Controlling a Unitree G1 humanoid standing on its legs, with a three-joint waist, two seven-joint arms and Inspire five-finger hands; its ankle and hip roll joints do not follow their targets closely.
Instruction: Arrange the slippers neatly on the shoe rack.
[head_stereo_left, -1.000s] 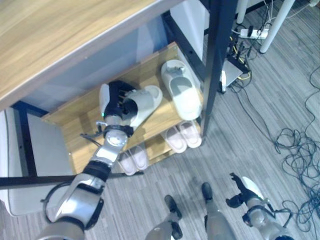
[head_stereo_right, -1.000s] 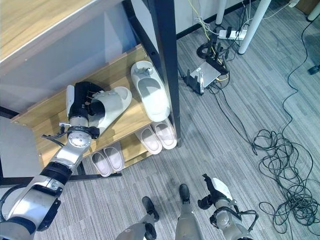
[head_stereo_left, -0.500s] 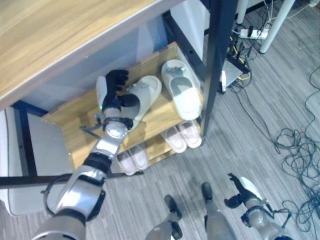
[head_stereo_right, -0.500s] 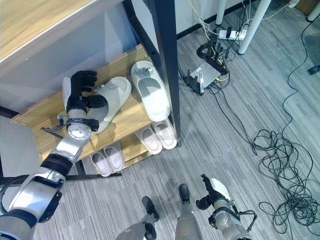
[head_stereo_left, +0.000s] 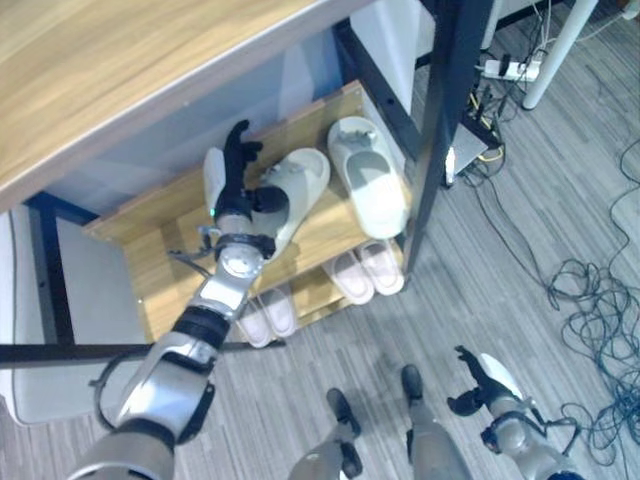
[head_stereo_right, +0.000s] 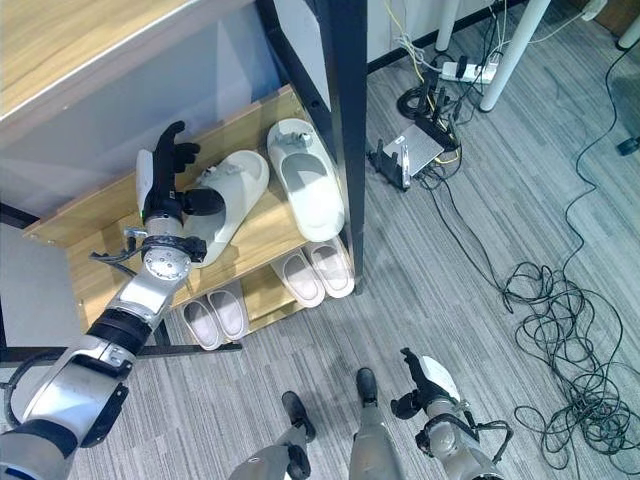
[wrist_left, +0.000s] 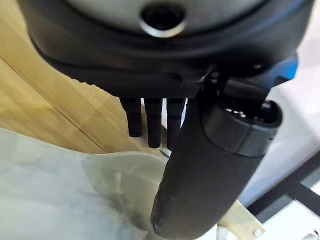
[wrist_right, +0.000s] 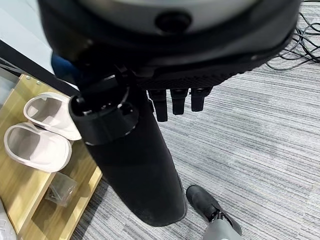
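Since a second earlier, the left hand (head_stereo_left: 232, 178) had uncurled off the tilted slipper (head_stereo_left: 293, 188) on the shoe rack (head_stereo_left: 150, 240), fingers straight, beside that slipper. Its wrist view showed the thumb (wrist_left: 210, 165) over it. The right hand (wrist_right: 135, 165) hung relaxed above floor.

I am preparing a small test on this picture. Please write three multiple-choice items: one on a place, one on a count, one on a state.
1. Where is the left hand?
A. on the grey floor
B. at the tilted slipper on the upper shelf
C. at the cables

2. How many pairs stand on the lower shelf?
A. none
B. two
C. five

3. The left hand's fingers are
A. straight
B. curled round a slipper
C. hidden

Key: B, it sits at that slipper's near end; B, the left pair and the right pair; A, they point straight up.
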